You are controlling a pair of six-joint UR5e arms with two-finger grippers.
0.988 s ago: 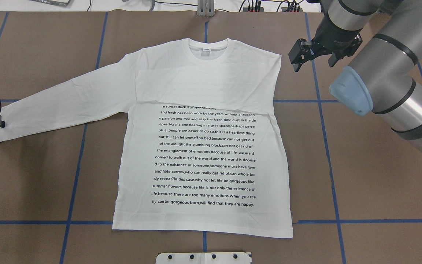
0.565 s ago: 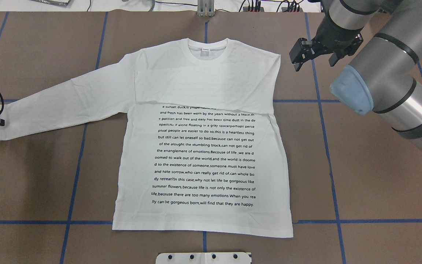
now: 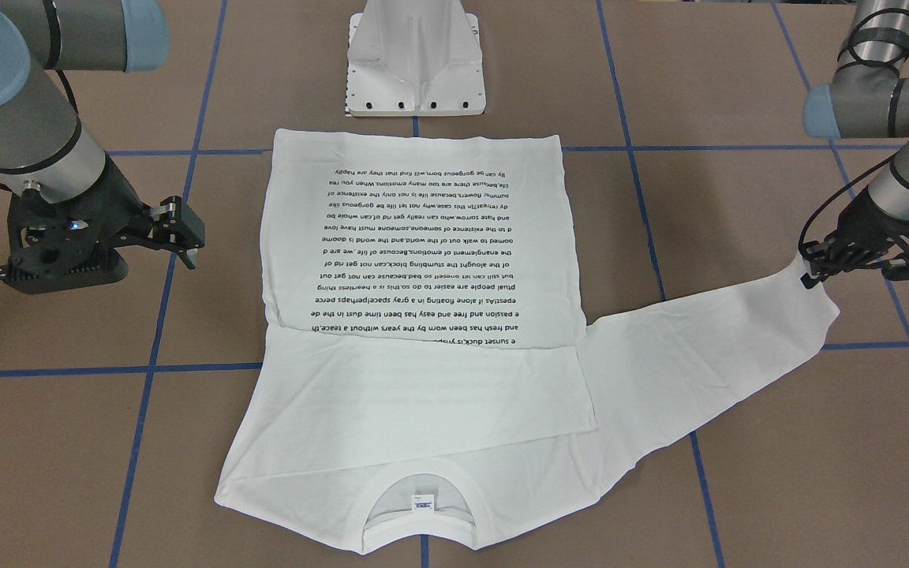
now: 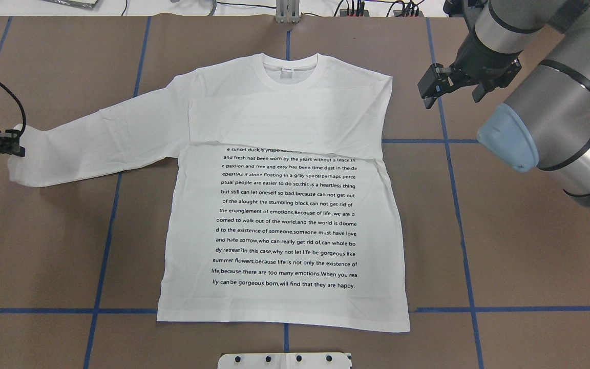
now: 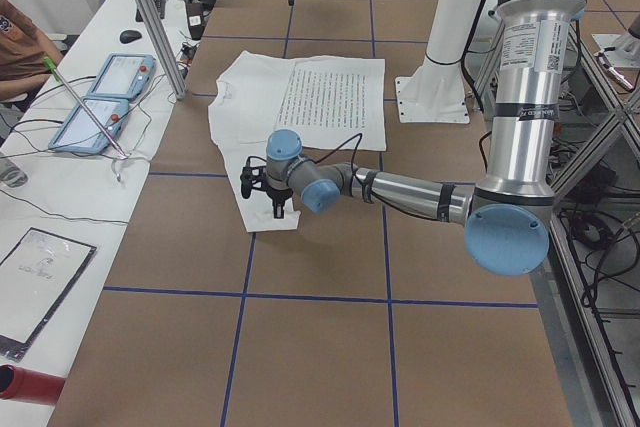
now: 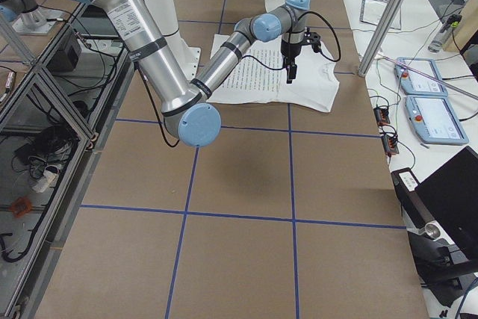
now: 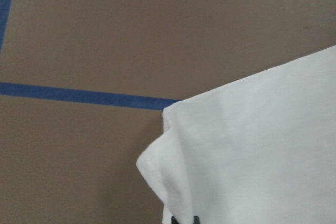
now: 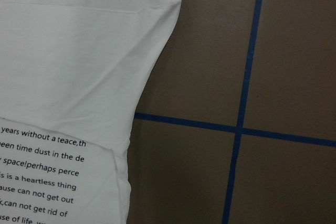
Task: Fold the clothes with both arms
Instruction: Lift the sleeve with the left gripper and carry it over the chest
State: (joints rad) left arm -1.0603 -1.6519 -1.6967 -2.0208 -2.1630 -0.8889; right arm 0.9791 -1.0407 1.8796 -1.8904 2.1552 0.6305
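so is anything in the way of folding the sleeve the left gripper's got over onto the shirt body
Nothing visible does. The left gripper holds the sleeve cuff; between it and the shirt body lie only the sleeve itself and bare table. The right gripper hangs open beyond the opposite shoulder, clear of the cloth.

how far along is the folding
Done: one sleeve of the white long-sleeved cotton shirt lies folded across its chest. In hand: the left gripper pinches the other sleeve's cuff; the right gripper hangs open nearby. Left: that sleeve, then the body.
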